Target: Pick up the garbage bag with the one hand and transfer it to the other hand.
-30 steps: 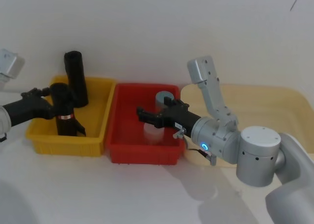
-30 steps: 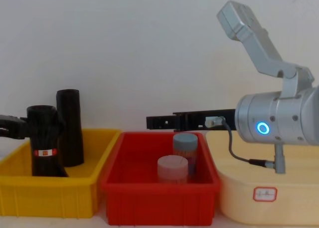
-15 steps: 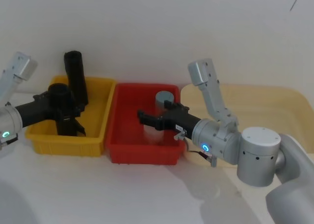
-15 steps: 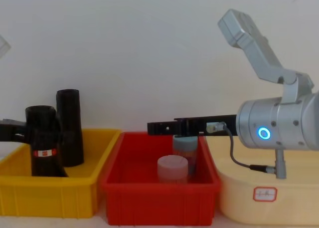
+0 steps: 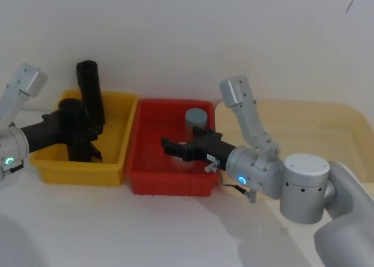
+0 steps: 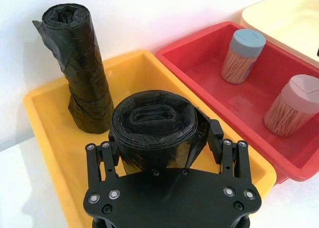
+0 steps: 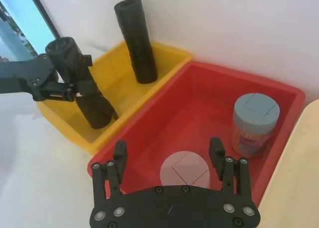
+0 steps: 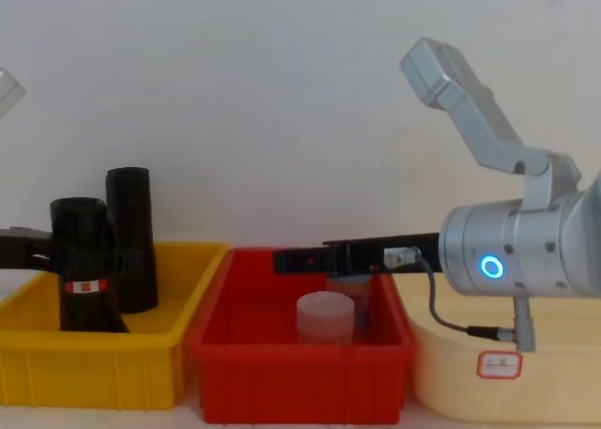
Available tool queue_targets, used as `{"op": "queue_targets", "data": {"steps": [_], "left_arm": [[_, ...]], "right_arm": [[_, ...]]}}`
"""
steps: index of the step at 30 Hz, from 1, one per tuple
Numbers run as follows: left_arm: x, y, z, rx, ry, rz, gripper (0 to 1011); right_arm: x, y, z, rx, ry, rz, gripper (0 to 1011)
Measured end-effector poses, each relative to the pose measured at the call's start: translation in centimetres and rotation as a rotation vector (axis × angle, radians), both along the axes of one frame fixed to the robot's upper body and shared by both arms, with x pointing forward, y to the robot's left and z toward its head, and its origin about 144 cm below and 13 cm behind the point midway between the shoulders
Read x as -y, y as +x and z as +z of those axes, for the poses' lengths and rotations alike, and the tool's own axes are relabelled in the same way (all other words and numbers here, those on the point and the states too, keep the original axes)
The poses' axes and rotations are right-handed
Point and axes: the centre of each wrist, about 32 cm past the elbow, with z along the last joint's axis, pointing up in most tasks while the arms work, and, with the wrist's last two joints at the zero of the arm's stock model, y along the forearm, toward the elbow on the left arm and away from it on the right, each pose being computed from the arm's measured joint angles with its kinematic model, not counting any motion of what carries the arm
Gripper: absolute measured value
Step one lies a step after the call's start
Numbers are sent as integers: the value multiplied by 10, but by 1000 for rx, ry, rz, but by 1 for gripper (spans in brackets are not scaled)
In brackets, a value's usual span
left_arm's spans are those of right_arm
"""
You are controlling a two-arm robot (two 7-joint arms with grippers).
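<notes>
The garbage bag, a black roll with a red-and-white label band, stands upright in the yellow bin. My left gripper, on the green-lit arm, is open around its upper part, one finger on each side of the roll. The right wrist view shows the same gripper from across the bins. My right gripper, on the blue-lit arm, hangs open over the red bin with nothing between its fingers, pointing toward the yellow bin.
A plain black roll leans at the yellow bin's back wall. In the red bin stand a grey-lidded jar and a pale-lidded jar, the latter just below my right gripper. A cream tray sits at the right.
My right gripper has sunk lower over the red bin. My left arm's rear links have swung up at the left edge; the garbage bag stays where it was.
</notes>
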Motion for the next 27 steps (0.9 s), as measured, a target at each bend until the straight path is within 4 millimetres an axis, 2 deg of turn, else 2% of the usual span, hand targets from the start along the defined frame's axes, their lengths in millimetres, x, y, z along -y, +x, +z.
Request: {"op": "queue_targets", "data": {"steps": [27], "left_arm": [[1,0,0,-2,0,4,1001]], "right_arm": [[2,15,-17,-24,-125,8,999]]}}
